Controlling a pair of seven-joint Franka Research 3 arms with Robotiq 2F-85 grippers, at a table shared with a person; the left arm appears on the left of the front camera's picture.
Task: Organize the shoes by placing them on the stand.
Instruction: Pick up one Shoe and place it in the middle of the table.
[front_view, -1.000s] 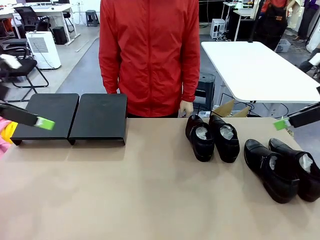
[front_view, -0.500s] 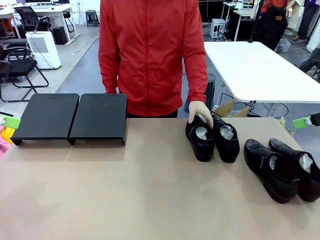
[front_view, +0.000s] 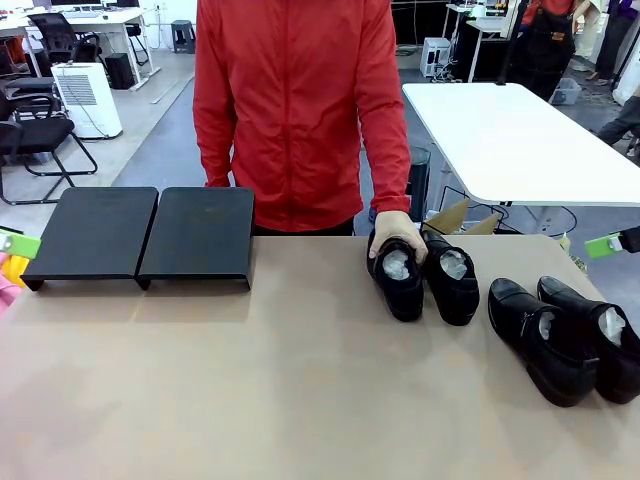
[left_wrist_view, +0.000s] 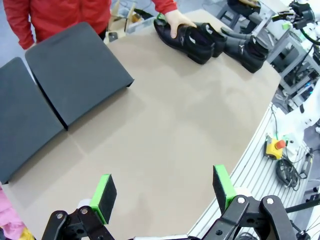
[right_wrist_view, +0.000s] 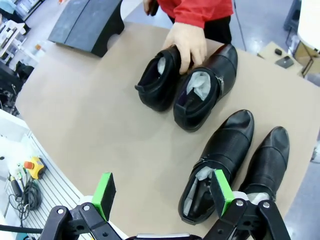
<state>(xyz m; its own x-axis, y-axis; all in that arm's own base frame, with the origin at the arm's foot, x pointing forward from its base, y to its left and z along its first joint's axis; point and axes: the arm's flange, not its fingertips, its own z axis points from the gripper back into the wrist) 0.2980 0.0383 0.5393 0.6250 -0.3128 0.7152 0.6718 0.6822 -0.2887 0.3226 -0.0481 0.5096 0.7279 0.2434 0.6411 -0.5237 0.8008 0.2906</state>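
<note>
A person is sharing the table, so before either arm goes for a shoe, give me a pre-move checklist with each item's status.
1. Stand top bare for shoes: ok.
2. Person's hand away from the shoes: not ok; it grips the leftmost shoe.
3. Left jaws open: ok.
4. Right jaws open: ok.
5. Near right pair free of hands: ok.

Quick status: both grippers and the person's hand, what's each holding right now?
Left gripper: open, empty.
Right gripper: open, empty.
Person's hand: grasping one shoe.
</note>
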